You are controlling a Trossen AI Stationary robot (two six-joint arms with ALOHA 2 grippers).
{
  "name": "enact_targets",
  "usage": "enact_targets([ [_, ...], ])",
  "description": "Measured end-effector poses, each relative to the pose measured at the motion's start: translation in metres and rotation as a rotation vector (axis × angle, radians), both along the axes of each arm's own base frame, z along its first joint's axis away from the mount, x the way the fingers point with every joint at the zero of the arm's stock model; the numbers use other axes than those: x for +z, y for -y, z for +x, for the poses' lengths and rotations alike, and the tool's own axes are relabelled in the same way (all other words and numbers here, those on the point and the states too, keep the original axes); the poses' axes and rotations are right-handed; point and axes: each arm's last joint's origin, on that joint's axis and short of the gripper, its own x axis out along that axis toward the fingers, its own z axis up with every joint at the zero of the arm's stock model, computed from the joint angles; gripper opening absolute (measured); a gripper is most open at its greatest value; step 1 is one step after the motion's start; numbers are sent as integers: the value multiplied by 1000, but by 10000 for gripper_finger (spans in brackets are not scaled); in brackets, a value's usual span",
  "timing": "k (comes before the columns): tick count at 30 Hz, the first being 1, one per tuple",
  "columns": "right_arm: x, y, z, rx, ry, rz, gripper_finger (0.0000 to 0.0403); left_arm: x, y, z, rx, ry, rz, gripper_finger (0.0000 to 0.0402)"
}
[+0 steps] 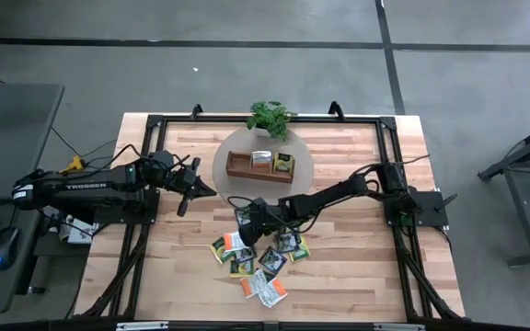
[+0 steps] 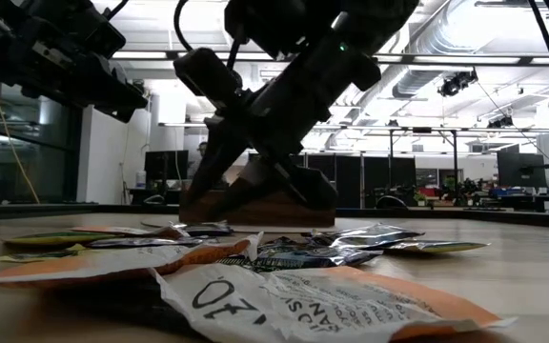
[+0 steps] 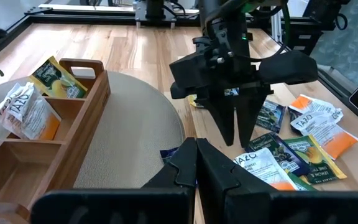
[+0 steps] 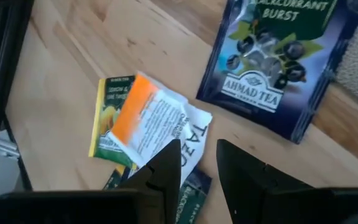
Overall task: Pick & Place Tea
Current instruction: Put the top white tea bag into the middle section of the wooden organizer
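Several tea sachets (image 1: 258, 259), orange, yellow-green, dark and white, lie in a loose overlapping pile on the table near its near edge. Two more stand in the wooden tray (image 1: 237, 166): a white-orange one (image 3: 27, 109) and a yellow-green one (image 3: 55, 78). My right gripper (image 4: 199, 165) points down, narrowly open, over the far end of the pile. It hovers above a white-orange sachet (image 4: 157, 121) and beside a dark blue blackcurrant sachet (image 4: 272, 62). My left gripper (image 3: 196, 149) is shut and empty, held above the round mat's left edge (image 1: 219, 179).
The tray sits on a round grey mat (image 3: 129, 124), with a small potted plant (image 1: 270, 118) behind it at the far edge. A black frame (image 1: 389, 138) runs round the table. Bare wood lies to the pile's left and right.
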Motion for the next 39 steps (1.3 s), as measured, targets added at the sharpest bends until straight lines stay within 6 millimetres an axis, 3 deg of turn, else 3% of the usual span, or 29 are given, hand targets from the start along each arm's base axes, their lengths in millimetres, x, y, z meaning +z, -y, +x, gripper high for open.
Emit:
enact_targets([
  [8, -9, 0, 3, 24, -1, 3, 109, 0, 0, 0, 0, 0, 0, 0],
  [18, -9, 0, 2, 4, -8, 17, 217, 0, 0, 0, 0, 0, 0, 0],
  [22, -8, 0, 3, -8, -8, 38, 242, 0, 0, 0, 0, 0, 0, 0],
  [39, -9, -1, 28, 56, -16, 147, 248, 0, 0, 0, 0, 0, 0, 0],
])
